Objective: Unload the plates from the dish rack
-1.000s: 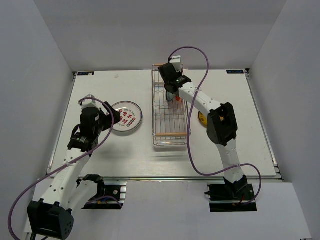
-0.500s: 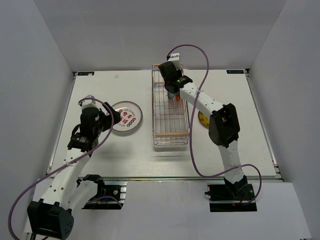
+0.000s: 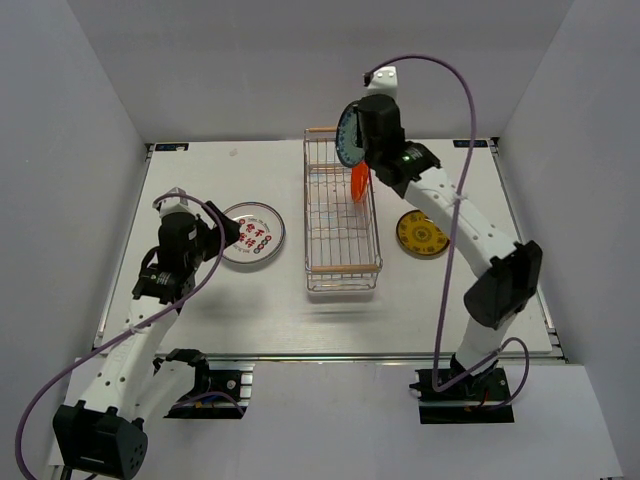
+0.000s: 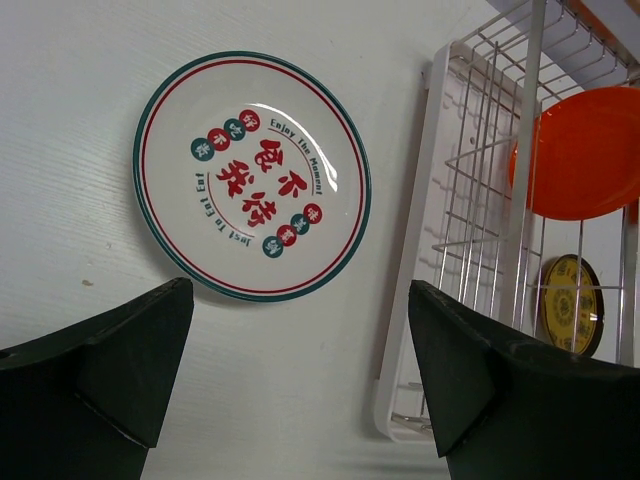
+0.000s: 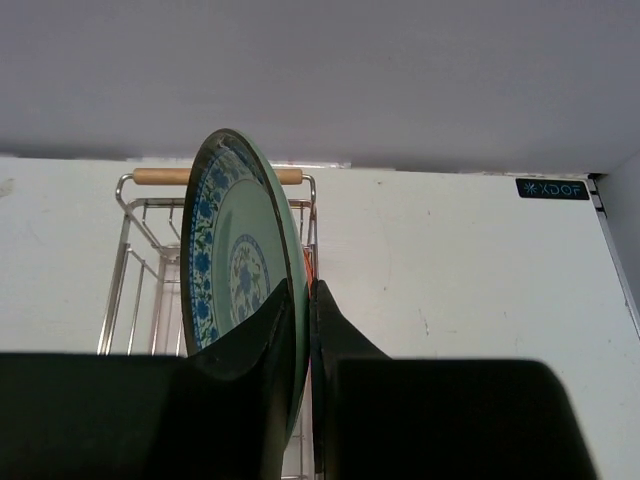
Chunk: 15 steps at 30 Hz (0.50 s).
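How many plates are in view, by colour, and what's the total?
white plate with red marks: 1
yellow plate: 1
orange-red plate: 1
teal plate: 1
Total: 4

Dish rack (image 3: pixel 343 268) is sitting on the surface (image 3: pixel 300 310), standing plate (image 3: pixel 360 182) inside it, left plate (image 3: pixel 252 237) and right plate (image 3: pixel 421 233) lying beside it, fourth plate (image 3: pixel 346 138) hanging above.
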Each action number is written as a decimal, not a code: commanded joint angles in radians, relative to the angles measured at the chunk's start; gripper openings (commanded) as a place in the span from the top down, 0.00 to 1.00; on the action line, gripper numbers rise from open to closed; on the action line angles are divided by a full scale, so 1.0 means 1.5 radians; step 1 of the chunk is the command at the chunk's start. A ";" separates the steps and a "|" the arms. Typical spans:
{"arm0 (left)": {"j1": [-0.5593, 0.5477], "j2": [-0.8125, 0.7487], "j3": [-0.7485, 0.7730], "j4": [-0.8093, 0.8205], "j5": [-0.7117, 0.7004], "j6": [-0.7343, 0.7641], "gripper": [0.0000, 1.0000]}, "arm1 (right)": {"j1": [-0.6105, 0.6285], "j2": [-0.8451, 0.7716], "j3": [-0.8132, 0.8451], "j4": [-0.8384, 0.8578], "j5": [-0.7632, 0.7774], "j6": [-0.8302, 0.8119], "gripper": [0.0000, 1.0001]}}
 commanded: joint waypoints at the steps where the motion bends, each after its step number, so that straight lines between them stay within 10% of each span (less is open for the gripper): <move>1: -0.003 -0.019 0.025 -0.014 -0.007 -0.010 0.02 | -0.036 -0.059 -0.043 0.030 -0.042 0.019 1.00; 15: -0.003 0.004 0.037 0.012 0.051 0.011 0.02 | -0.337 -0.352 -0.524 0.117 -0.282 0.187 1.00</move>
